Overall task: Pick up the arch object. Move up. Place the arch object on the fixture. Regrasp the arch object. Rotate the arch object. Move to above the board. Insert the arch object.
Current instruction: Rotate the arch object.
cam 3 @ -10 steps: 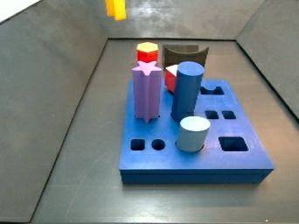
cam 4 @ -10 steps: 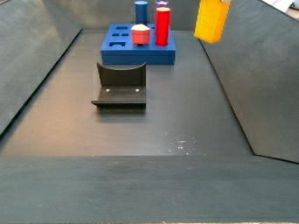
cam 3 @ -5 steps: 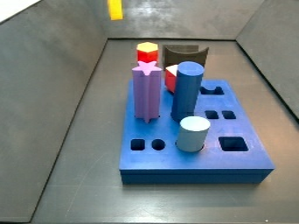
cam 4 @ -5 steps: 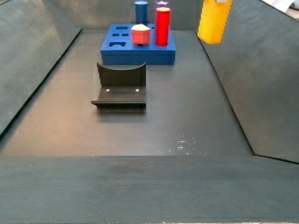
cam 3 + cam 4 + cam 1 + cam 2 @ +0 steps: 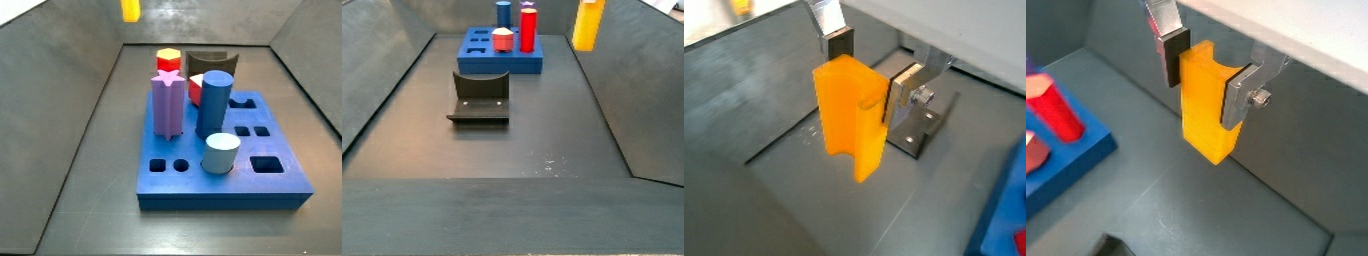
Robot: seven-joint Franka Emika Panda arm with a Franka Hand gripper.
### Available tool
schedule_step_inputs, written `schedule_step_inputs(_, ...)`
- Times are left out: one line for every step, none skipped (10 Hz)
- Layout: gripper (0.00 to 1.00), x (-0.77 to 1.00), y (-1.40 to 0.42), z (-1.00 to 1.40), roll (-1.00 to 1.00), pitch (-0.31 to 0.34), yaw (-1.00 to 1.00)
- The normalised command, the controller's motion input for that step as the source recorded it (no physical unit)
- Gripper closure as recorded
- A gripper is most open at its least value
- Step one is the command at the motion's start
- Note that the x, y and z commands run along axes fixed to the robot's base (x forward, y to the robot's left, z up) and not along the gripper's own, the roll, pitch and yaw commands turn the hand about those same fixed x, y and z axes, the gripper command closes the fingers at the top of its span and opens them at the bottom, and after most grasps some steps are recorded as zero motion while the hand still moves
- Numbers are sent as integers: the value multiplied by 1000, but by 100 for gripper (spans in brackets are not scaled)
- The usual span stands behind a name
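We see the gripper [image 5: 869, 70] clamping the arch object [image 5: 852, 112] between its silver fingers [image 5: 1240, 92], high above the floor. Its long axis hangs vertical, well clear of the fixture [image 5: 480, 95] and the board [image 5: 225, 155].

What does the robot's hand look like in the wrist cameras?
The hand, high above the floor, has two flat silver metal finger plates faced with dark pads. A round silver screw head sits on one plate. No cables or markings show, and the side views catch none of it.
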Motion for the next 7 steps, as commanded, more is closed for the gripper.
schedule_step_inputs(100, -3, 22, 5, -57, 40, -1000)
schedule_step_inputs(100, -3, 21, 5, -62, 43, -1000)
schedule_step_inputs(100, -3, 22, 5, -68, 47, -1000)
schedule_step_inputs(100, -2, 22, 6, -77, 53, -1000)
schedule_step_inputs(100, -1, 22, 7, -86, 59, -1000)
schedule_step_inputs(100, -1, 22, 7, -97, 67, -1000)
schedule_step_inputs(100, 0, 22, 9, -117, 81, -1000)
